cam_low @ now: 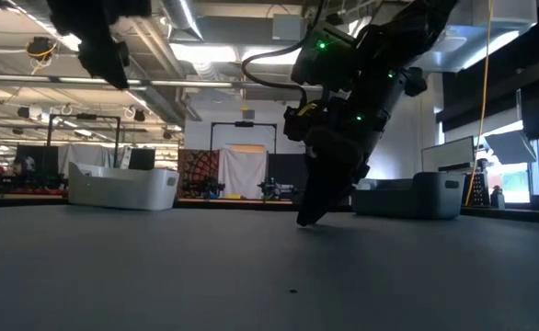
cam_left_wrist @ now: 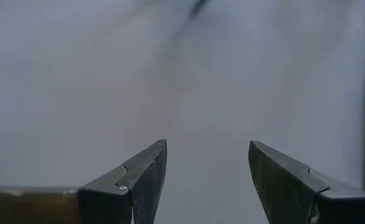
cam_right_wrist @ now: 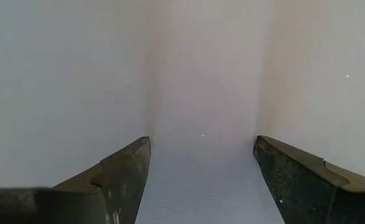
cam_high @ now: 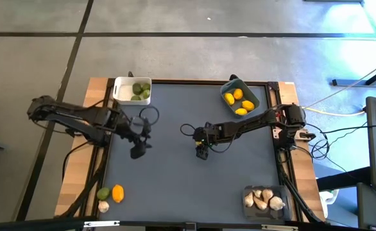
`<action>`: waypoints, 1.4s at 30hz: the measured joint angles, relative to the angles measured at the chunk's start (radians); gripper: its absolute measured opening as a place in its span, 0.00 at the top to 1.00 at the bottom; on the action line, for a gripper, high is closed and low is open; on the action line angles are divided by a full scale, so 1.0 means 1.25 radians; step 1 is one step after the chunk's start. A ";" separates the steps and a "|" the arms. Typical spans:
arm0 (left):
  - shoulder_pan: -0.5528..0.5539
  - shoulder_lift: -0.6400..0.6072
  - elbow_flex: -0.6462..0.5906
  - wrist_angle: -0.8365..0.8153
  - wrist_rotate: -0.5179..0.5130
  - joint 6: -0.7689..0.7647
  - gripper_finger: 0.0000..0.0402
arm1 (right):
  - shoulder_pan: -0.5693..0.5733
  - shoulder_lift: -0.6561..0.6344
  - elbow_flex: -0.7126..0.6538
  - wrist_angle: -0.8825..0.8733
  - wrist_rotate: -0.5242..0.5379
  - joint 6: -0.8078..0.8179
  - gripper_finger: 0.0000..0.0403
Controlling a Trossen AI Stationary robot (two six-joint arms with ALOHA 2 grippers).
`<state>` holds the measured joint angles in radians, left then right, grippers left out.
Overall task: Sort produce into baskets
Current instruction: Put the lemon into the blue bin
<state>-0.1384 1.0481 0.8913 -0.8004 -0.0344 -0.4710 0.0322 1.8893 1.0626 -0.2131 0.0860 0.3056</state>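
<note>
My left gripper (cam_high: 138, 149) (cam_left_wrist: 207, 144) hangs open above the dark mat's left half, with nothing between its fingers. My right gripper (cam_high: 202, 153) (cam_right_wrist: 202, 139) stands open at the mat's middle, tips just above the surface (cam_low: 304, 221), also with nothing in it. Three loose pieces lie on the table's near left corner: a green fruit (cam_high: 103, 193), a yellow-orange fruit (cam_high: 117, 193) and a garlic bulb (cam_high: 103, 206). The white basket (cam_high: 122, 90) holds green fruits, the blue-grey basket (cam_high: 230, 85) holds yellow fruits, and the clear basket (cam_high: 263, 190) holds garlic bulbs.
The white basket stands at the far left edge, the blue-grey one at the far right, the clear one at the near right corner. Wooden strips (cam_high: 79, 160) border the mat on the left and right. Cables (cam_high: 151, 115) loop off both wrists.
</note>
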 joint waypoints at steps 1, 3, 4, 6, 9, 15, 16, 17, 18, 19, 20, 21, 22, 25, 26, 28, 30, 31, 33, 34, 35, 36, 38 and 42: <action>-0.021 0.000 0.000 0.006 0.000 0.001 0.45 | 0.000 0.000 0.000 0.000 0.000 0.000 0.27; -0.052 0.001 0.000 0.026 0.000 -0.004 0.45 | 0.000 0.000 0.000 0.001 0.000 0.000 0.27; -0.063 0.002 0.000 0.035 -0.003 -0.014 0.45 | 0.000 0.000 0.000 0.001 0.000 0.000 0.27; -0.078 0.002 0.000 0.062 -0.038 -0.025 0.45 | 0.000 0.000 0.000 0.002 0.000 0.000 0.27; -0.079 0.006 0.000 0.113 -0.133 -0.045 0.44 | 0.000 0.000 0.000 0.004 0.000 0.000 0.27; -0.106 0.026 0.000 0.195 -0.134 -0.066 0.31 | 0.000 0.000 0.000 0.006 0.003 0.000 0.27; -0.113 0.029 0.000 0.206 -0.134 -0.068 0.29 | 0.000 0.000 0.000 0.007 0.004 -0.001 0.27; -0.121 0.035 0.000 0.212 -0.134 -0.066 0.27 | 0.000 0.000 0.000 0.008 0.006 -0.002 0.27; -0.128 0.039 0.000 0.221 -0.134 -0.063 0.25 | 0.000 0.000 0.000 0.008 0.007 -0.003 0.27; -0.134 0.042 0.000 0.231 -0.133 -0.064 0.24 | 0.000 0.000 0.000 0.009 0.008 -0.004 0.27; -0.140 0.045 0.000 0.236 -0.133 -0.068 0.23 | 0.000 0.000 0.000 0.009 0.008 -0.006 0.27; -0.146 0.045 0.000 0.236 -0.132 -0.081 0.22 | 0.000 0.000 0.000 0.012 0.008 -0.010 0.27; -0.154 0.045 0.000 0.232 -0.130 -0.100 0.22 | 0.000 0.000 0.000 0.016 0.008 -0.016 0.27; -0.179 0.045 0.000 0.215 -0.110 -0.166 0.22 | 0.000 0.000 0.000 0.025 0.008 -0.021 0.27; -0.189 0.045 0.000 0.206 -0.102 -0.188 0.22 | 0.000 0.000 0.000 0.024 0.008 -0.021 0.27; -0.213 0.045 0.000 0.184 -0.097 -0.237 0.22 | 0.000 0.000 0.000 0.023 0.008 -0.021 0.27; -0.237 0.047 0.000 0.152 -0.097 -0.293 0.22 | 0.000 0.000 0.000 0.025 0.008 -0.021 0.27; -0.249 0.048 0.000 0.138 -0.097 -0.319 0.22 | 0.000 0.000 0.000 0.025 0.008 -0.021 0.27; -0.276 0.050 0.000 0.104 -0.097 -0.374 0.22 | 0.000 0.000 0.000 0.025 0.008 -0.021 0.27; -0.289 0.052 0.000 0.089 -0.097 -0.401 0.22 | 0.000 0.000 0.000 0.025 0.008 -0.021 0.27; -0.303 0.055 0.000 0.078 -0.097 -0.428 0.22 | 0.000 0.000 0.000 0.025 0.008 -0.021 0.27; -0.317 0.060 0.000 0.066 -0.097 -0.453 0.22 | 0.000 0.000 0.000 0.024 0.008 -0.022 0.27; -0.351 0.073 0.000 0.043 -0.099 -0.502 0.22 | 0.000 0.000 0.000 0.025 0.008 -0.025 0.27; -0.415 0.109 0.000 0.020 -0.099 -0.605 0.22 | 0.000 0.000 0.000 0.024 0.008 -0.029 0.27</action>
<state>-0.6572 1.1845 0.8913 -0.7755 -0.1577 -1.2269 0.0319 1.8896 1.0626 -0.1825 0.0963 0.2691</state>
